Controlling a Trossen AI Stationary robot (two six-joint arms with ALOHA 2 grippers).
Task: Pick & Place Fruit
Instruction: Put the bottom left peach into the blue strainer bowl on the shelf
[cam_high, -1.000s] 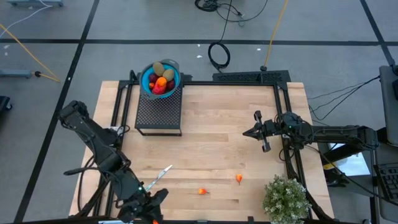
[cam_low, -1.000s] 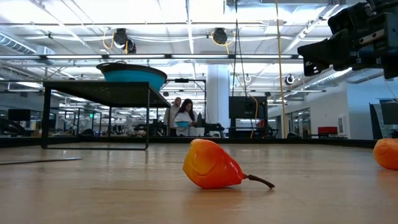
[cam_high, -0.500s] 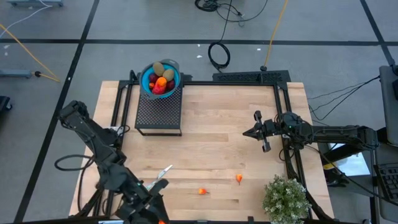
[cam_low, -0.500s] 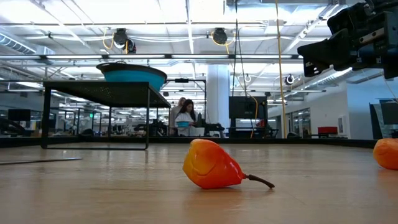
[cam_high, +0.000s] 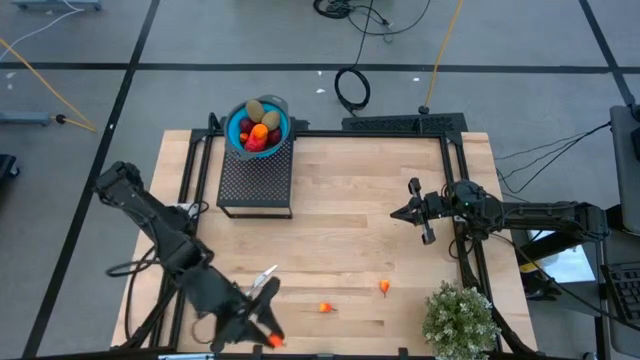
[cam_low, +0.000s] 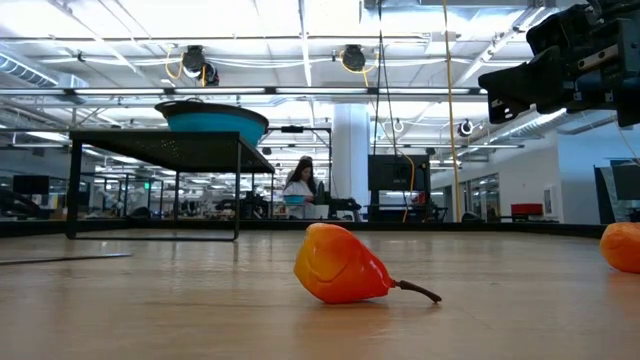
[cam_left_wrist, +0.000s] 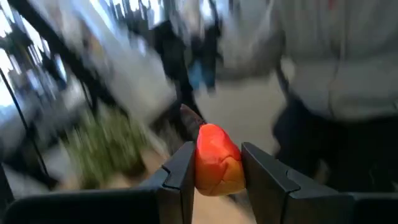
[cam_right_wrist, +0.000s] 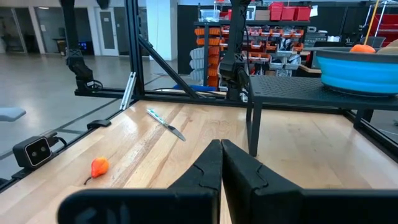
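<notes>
Left gripper (cam_left_wrist: 214, 167) at table's near edge, clamped on red-orange fruit piece (cam_left_wrist: 216, 160); right gripper (cam_high: 412, 212) pressed together, idle mid-right.

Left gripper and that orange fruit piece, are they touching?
Touching. The left wrist view shows the orange fruit piece pinched between both fingers of the left gripper, no gap on either side.

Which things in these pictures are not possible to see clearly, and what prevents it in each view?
- Left wrist view: everything behind the held red-orange toy fruit is motion-blurred.
- Low view: the round blue bowl's contents are hidden by its rim.
- High view: the two small orange fruit pieces on the wooden table are too small to identify.
- Low view: the left gripper is out of frame.
</notes>
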